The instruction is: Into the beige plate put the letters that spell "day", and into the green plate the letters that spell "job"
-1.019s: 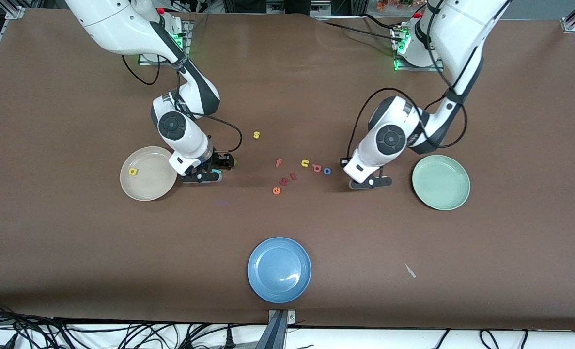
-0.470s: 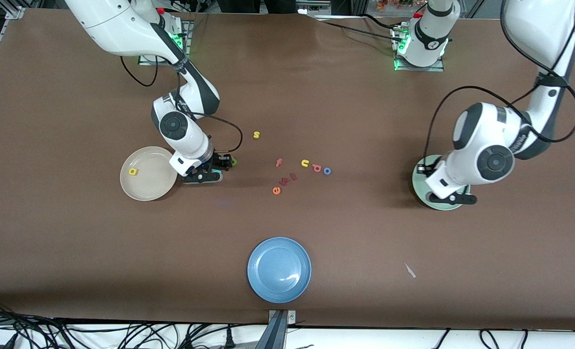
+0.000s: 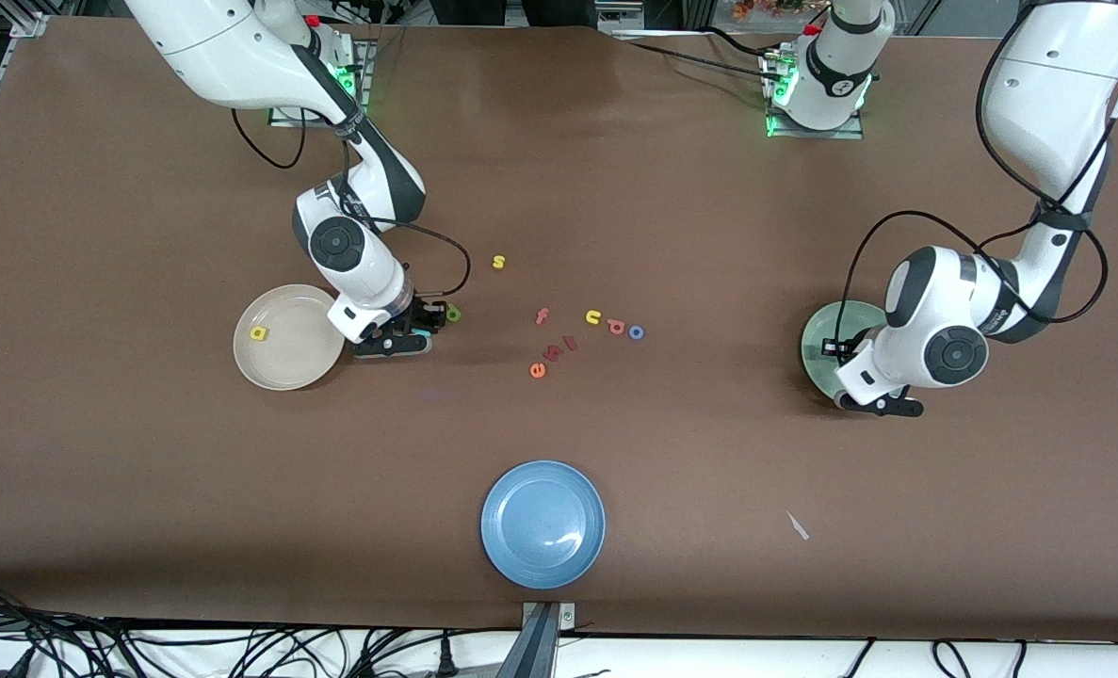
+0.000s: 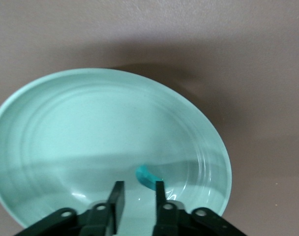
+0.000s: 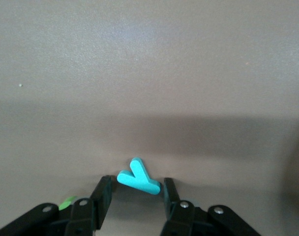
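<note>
My left gripper (image 3: pixel 883 407) hangs over the green plate (image 3: pixel 824 337), open. Its fingers (image 4: pixel 118 196) stand apart with nothing between them. The teal "j" (image 4: pixel 148 177) lies in the green plate (image 4: pixel 66 128) just off one fingertip. My right gripper (image 3: pixel 391 345) is down on the table beside the beige plate (image 3: pixel 297 363), open. The teal "y" (image 5: pixel 138 178) lies flat between its fingertips (image 5: pixel 104 189). The green "d" (image 3: pixel 453 314) lies close by. The yellow "a" (image 3: pixel 258 332) rests in the beige plate. The blue "o" (image 3: pixel 636 331) and orange "b" (image 3: pixel 616 327) lie mid-table.
Mid-table also lie a yellow "u" (image 3: pixel 593 317), a pink "f" (image 3: pixel 542 315), a red "e" (image 3: pixel 538 370) with two small red letters beside it, and a yellow "s" (image 3: pixel 498 262). A blue plate (image 3: pixel 542 524) sits nearest the front camera, with a white scrap (image 3: pixel 797 525) beside it.
The left arm swung from the letter cluster to the green plate and opened, and the "j" now lies in the plate. The right gripper's fingers have narrowed around the "y".
</note>
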Robot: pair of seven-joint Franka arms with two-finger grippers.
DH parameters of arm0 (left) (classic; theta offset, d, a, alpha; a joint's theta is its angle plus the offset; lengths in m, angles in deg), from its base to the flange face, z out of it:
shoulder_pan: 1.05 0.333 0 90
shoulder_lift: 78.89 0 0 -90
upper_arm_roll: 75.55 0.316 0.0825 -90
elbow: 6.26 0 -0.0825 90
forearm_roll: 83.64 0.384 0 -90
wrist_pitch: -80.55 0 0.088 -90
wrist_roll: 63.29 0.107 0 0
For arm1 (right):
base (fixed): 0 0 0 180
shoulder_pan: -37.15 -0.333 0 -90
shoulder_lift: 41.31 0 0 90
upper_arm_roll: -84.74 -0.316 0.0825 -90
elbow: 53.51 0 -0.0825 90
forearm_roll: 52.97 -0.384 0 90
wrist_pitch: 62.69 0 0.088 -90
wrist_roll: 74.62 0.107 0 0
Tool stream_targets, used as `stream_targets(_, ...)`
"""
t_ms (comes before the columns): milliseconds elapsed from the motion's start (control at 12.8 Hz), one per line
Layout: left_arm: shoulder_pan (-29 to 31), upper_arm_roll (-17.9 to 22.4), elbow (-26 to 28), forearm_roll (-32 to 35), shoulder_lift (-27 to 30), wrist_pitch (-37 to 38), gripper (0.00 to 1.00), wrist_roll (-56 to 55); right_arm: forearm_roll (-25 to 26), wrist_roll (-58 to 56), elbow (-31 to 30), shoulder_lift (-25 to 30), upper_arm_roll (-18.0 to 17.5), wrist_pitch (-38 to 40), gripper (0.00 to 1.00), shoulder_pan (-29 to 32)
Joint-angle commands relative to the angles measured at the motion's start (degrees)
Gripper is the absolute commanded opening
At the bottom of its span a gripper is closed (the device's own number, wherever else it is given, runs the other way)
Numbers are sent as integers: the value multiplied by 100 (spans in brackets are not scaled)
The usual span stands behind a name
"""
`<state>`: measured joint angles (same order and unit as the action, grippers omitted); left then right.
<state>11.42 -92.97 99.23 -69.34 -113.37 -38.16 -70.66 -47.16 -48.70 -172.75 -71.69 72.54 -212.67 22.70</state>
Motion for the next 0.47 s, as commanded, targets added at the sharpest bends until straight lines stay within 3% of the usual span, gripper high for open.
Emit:
stream_targets(0, 2, -113, -63, 90, 273, 111, 100, -53, 105, -34, -47, -38, 25, -119, 43, -23)
stream_targets(157, -60, -506, -72, -50, 528, 486, 100, -788, 114, -34, -47, -38, 25, -119, 34, -23)
stream_targets(392, -78, -1227, -81, -410, 591, 612, 100, -2159, 114, -43, -38, -38, 25, -119, 31, -23)
